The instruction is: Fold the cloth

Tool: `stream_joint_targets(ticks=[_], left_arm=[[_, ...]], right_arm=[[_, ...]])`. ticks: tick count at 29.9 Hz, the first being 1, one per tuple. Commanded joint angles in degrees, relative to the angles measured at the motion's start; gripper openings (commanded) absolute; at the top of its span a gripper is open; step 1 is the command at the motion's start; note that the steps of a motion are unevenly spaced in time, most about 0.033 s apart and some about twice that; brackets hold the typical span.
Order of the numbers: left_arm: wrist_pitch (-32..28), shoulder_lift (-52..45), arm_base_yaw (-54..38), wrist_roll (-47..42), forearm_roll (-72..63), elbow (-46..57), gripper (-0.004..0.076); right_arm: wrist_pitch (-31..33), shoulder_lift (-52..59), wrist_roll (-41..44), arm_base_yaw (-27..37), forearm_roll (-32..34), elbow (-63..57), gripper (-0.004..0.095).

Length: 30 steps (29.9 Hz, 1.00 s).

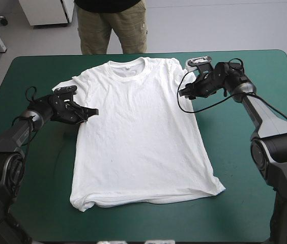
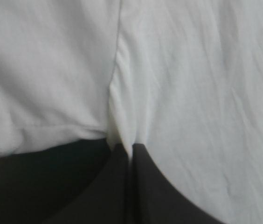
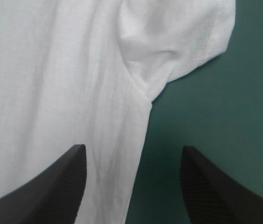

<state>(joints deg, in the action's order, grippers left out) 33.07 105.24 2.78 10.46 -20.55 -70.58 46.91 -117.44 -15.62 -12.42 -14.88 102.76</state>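
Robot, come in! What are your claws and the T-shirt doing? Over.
Left claw shut on the T-shirt at its armpit. Right claw open, straddling the other side edge. T-shirt spread flat, unfolded. Nothing in the way.

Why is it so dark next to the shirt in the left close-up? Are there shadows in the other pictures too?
Left wrist view: the cover beside the left hand lies in deep shade, likely from the arm close overhead. High view: only a soft shadow under the left arm. Right wrist view: evenly lit, with faint shade in the T-shirt creases.
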Motion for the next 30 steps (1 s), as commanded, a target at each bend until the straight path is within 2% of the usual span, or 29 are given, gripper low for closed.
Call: stream_joint_targets(ticks=[1, 10, 16, 19, 21, 23, 30], left_arm=[[4.4, -0.8, 0.6, -0.2, -0.5, -0.1, -0.0009], [2.8, -0.8, 0.6, -0.2, -0.5, -0.1, -0.0009], [2.0, -0.8, 0.6, -0.2, -0.5, -0.1, -0.0009], [1.8, -0.8, 0.6, -0.2, -0.5, -0.1, -0.0009], [1.5, -0.9, 0.6, -0.2, -0.5, -0.1, -0.0009], [1.1, -1.1, 0.6, -0.3, -0.5, -0.1, -0.0009], [-0.7, -5.8, -1.3, -0.6, -0.9, -1.2, -0.0009]], right_arm=[[0.4, -1.3, 0.4, 0.3, -1.0, 6.8, 0.0559], [4.5, -7.7, 0.5, 0.2, -1.4, 9.6, 0.0463], [5.7, -8.2, -1.0, -2.5, -0.4, 9.6, 0.0362], [5.7, -8.2, -0.4, -2.9, -0.5, 9.6, 0.0258], [5.6, -8.2, -0.5, -2.9, -0.7, 9.6, 0.015], [5.5, -7.9, -0.6, -2.7, -0.2, 9.6, -0.0017], [5.6, -2.0, 0.2, 0.6, -1.9, 9.6, -0.0013]])
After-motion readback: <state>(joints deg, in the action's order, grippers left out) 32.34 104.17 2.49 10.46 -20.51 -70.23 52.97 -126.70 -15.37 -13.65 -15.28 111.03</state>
